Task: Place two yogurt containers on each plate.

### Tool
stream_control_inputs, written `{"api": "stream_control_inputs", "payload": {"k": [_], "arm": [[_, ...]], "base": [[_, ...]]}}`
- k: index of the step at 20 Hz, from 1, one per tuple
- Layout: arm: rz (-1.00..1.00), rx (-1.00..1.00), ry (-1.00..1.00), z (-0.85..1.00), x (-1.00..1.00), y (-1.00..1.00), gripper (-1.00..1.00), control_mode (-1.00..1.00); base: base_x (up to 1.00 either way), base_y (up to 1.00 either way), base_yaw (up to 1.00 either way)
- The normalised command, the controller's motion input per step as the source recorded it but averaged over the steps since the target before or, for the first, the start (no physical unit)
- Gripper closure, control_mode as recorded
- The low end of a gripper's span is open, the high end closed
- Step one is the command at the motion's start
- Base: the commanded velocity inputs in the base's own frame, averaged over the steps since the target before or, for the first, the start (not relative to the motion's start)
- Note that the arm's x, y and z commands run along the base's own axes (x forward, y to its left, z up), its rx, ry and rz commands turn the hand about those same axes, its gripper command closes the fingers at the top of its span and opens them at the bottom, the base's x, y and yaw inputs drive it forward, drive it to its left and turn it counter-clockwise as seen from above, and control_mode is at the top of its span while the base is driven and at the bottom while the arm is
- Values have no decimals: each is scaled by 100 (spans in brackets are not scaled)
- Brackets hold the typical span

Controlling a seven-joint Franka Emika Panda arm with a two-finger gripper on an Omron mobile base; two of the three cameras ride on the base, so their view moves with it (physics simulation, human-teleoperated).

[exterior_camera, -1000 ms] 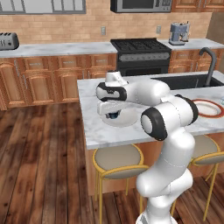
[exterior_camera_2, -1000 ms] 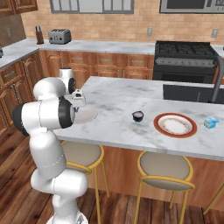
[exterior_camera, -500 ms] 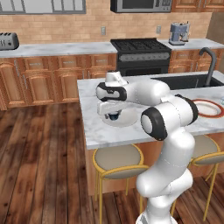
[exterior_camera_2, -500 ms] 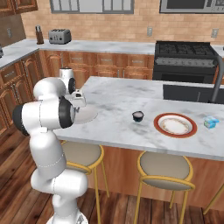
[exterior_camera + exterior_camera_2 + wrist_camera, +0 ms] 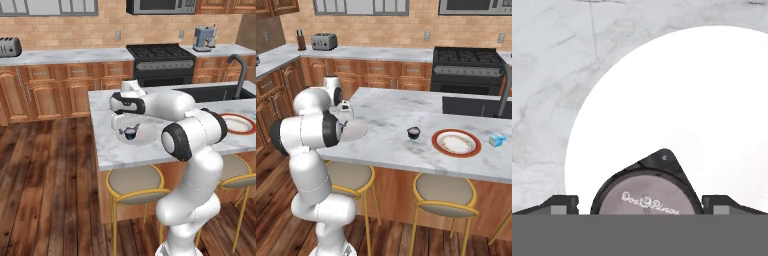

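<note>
While its two dark fingertips point(image 5: 559, 204) are standing spread wide, one at each side of a dark yogurt cup point(image 5: 647, 192) with clear gaps between tips and cup, the claw point(image 5: 129, 131) is pinching nothing and pointing straight down at the counter. Directly under it, the cup is sitting on the plain pale plate point(image 5: 712, 100), near the plate's edge in the hand view. On the cup's grey foil lid a line of pale script is showing, looking like "Dos Pinos", though the letters are too soft for me to be sure. Above the claw, the white arm point(image 5: 192, 137) is bending at its elbow over the near edge of the marble island counter point(image 5: 391, 135) and stretching its forearm level toward the counter's left end, with the hand turned downward. Well away from the claw, toward the right end of the counter, a second dark cup point(image 5: 413, 132) is standing on bare marble just beside the red-rimmed plate point(image 5: 455, 143), and a light blue boxy container point(image 5: 498, 140) is sitting beyond that plate, apart from it.
</note>
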Motion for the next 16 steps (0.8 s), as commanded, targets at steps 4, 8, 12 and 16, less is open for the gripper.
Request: {"api": "stream_control_inputs", "payload": {"k": [4,8,12,16], "arm": [[0,8,-11,61,0,-1,-100,-100],[0,10,-10,57,-2,-21,-100,-100],[0,7,-5,39,-13,-40,-100,-100],[-1,2,-2,19,-18,-59,-100,-100]], "base": [[0,0,0],[0,0,0],[0,0,0],[0,0,0]]}}
